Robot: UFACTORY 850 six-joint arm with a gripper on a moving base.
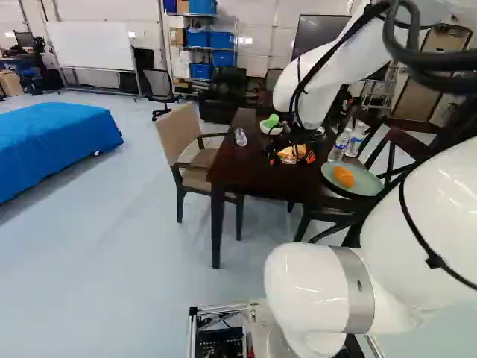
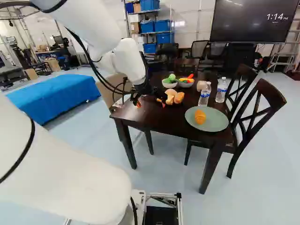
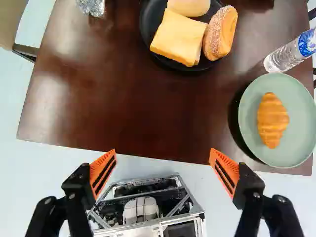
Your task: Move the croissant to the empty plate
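Observation:
In the right base view my gripper (image 2: 150, 102) hangs over the near part of the table, left of the croissant (image 2: 200, 116), which lies on a pale green plate (image 2: 216, 122). My gripper (image 3: 163, 156) stands wide apart in the wrist view, nothing between its fingers; past its tips is bare tabletop. Off to one side there, the croissant (image 3: 272, 120) rests alone on the green plate (image 3: 249, 116). A black plate (image 3: 147, 23) ahead of the fingers carries a square slice of bread (image 3: 178, 37), a sugared roll (image 3: 220, 32) and a bun (image 3: 189, 6).
Two water bottles (image 2: 204, 95) (image 2: 221, 91) stand beside the green plate. Two bowls (image 2: 169, 83) (image 2: 186, 83) of toy food are farther back on the dark table (image 2: 140, 115). A clear bottle (image 1: 240, 137) is near the table's left side. Chairs (image 2: 258, 112) (image 1: 195, 153) flank the table.

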